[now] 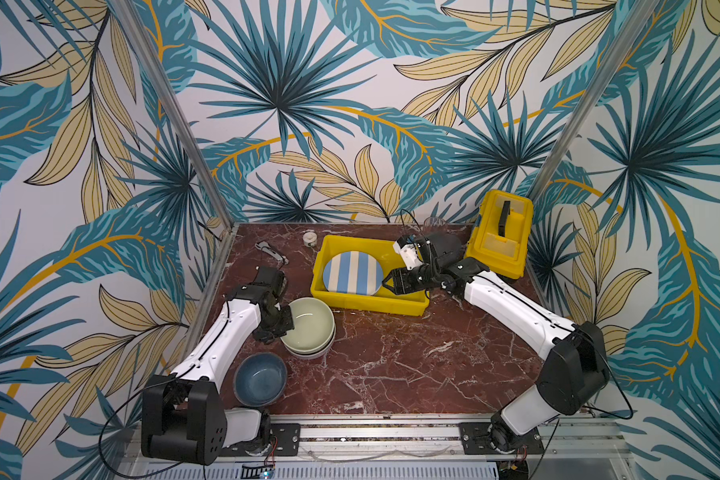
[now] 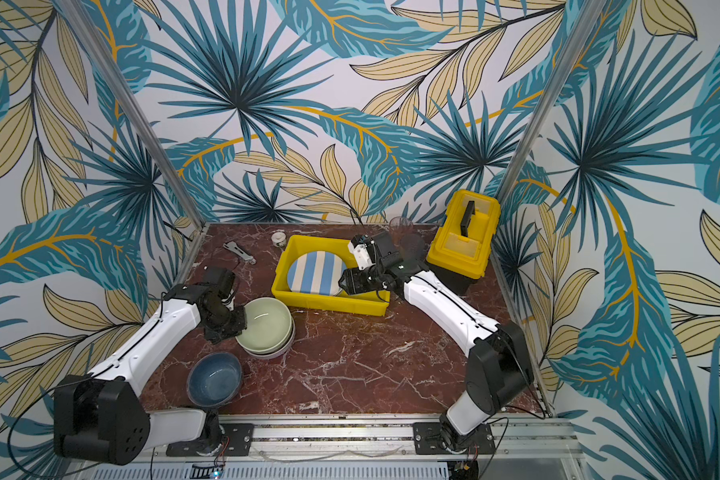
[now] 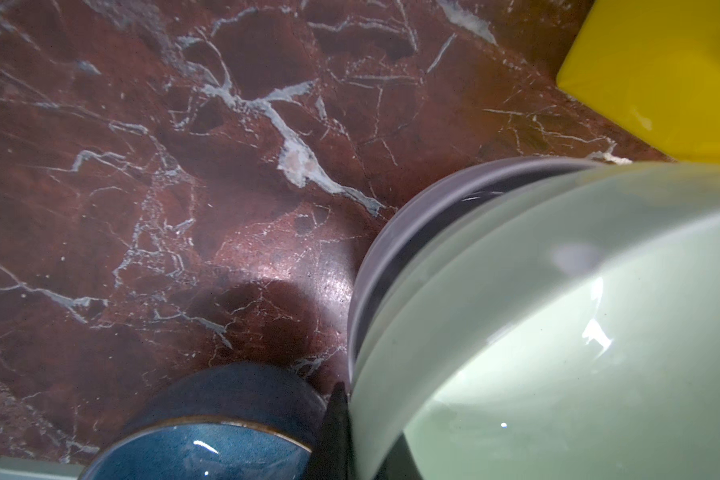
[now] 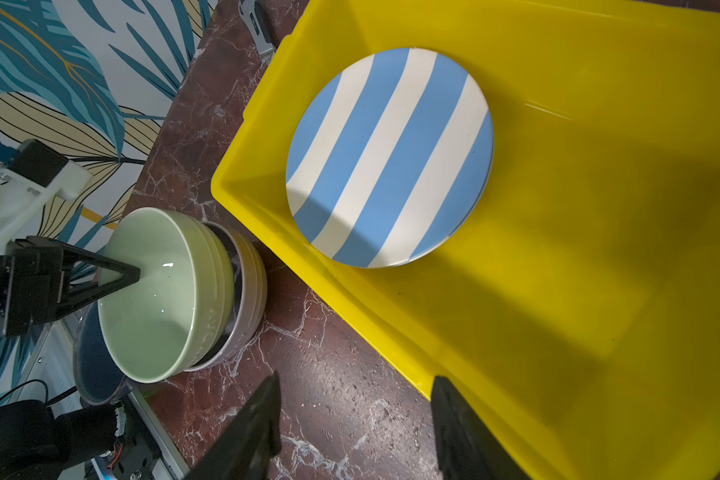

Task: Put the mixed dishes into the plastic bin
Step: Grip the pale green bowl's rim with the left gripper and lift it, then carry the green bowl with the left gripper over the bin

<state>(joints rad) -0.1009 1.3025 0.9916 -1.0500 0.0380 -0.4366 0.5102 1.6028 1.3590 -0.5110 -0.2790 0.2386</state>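
My left gripper [image 1: 289,322] [image 3: 362,415] is shut on the rim of the pale green bowl [image 1: 310,324] [image 3: 558,332] [image 4: 154,299]. That bowl sits tilted inside a lilac bowl [image 1: 313,354] [image 4: 250,291] on the table. A blue bowl [image 1: 260,379] [image 3: 208,449] stands just in front of them. The yellow plastic bin [image 1: 366,305] [image 4: 599,249] holds a blue-and-cream striped plate [image 1: 352,272] [image 4: 391,158]. My right gripper [image 1: 387,284] [image 4: 356,382] hangs open and empty over the bin's near right edge. One finger is above the table, the other above the rim.
A yellow toolbox [image 1: 501,232] with a black handle stands at the back right, with a clear tumbler [image 1: 433,221] beside it behind my right arm. A metal wrench [image 1: 271,251] and a small white tape roll [image 1: 309,239] lie at the back left.
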